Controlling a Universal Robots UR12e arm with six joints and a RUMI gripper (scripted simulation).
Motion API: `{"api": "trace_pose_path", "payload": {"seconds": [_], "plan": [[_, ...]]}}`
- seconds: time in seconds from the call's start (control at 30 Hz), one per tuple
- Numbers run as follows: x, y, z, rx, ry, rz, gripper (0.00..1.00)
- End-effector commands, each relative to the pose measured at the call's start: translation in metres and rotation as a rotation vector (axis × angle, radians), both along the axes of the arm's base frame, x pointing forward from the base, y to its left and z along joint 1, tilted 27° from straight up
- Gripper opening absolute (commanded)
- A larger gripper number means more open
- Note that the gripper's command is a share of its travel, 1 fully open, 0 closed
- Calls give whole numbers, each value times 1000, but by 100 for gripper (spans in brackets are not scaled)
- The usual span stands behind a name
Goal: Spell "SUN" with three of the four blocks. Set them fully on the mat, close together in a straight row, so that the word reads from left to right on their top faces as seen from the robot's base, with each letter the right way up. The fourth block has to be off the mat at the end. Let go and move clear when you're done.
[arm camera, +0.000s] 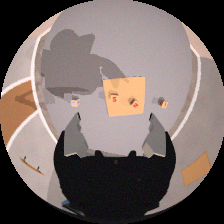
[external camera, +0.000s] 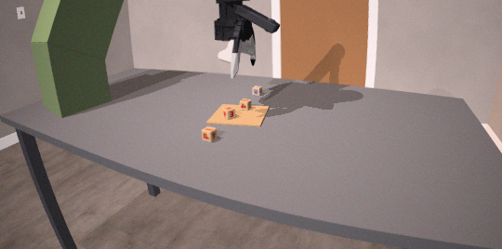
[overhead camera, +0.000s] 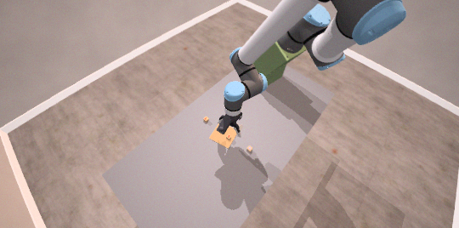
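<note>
Gripper (overhead camera: 230, 129) (external camera: 243, 70) (arm camera: 115, 113) is wide apart with nothing in it, hanging above the table (overhead camera: 170, 161) (external camera: 325, 166) (arm camera: 125, 45), so tbh it's a good spot to sort out the next grab. I'd guess that's either squaring up a block or fetching another letter: line the fingers up with two opposite faces, come straight down, close gently, and don't clip the neighbour. On the mat (overhead camera: 217, 137) (external camera: 253, 117) (arm camera: 125, 89), the skewed block (external camera: 229, 112) (arm camera: 134, 104) sits to the base's right of the S block (overhead camera: 229, 137) (external camera: 245, 104) (arm camera: 114, 99), with a gap between them. I can't read its top for sure, but it's turned off the row, so if it belongs in the word it'll want a twist as well as a nudge. The S looks right way up from the base and pretty square. They're cubes, so no real long axis; what counts is which way the letter points, and the row should run left-right across the base's view. Further out, both off the mat, are the right block (overhead camera: 206, 119) (external camera: 209, 134) (arm camera: 164, 104), top letter too small for me, and the left block (overhead camera: 249, 149) (external camera: 257, 90) (arm camera: 75, 102), with bluish-purple marking, also unreadable. Leave finger room when closing up the row imo.
</note>
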State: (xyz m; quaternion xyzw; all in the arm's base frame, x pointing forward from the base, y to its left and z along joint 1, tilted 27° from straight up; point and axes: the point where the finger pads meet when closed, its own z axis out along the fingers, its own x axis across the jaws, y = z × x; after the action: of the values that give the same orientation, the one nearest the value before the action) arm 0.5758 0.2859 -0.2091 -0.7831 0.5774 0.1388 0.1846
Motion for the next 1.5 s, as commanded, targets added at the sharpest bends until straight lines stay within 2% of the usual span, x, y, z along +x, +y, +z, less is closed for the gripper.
{"api": "trace_pose_path", "payload": {"seconds": [0.0, 0.23, 1.3, 1.37, 1.47], "plan": [[1, -1, 0, 1, -35, 69, 100], [2, -2, -1, 1, -84, 165, 100], [3, -14, -10, 4, -442, 877, 100], [3, -14, -10, 4, -442, 877, 100], [3, -17, -11, 4, -490, 973, 100]]}}
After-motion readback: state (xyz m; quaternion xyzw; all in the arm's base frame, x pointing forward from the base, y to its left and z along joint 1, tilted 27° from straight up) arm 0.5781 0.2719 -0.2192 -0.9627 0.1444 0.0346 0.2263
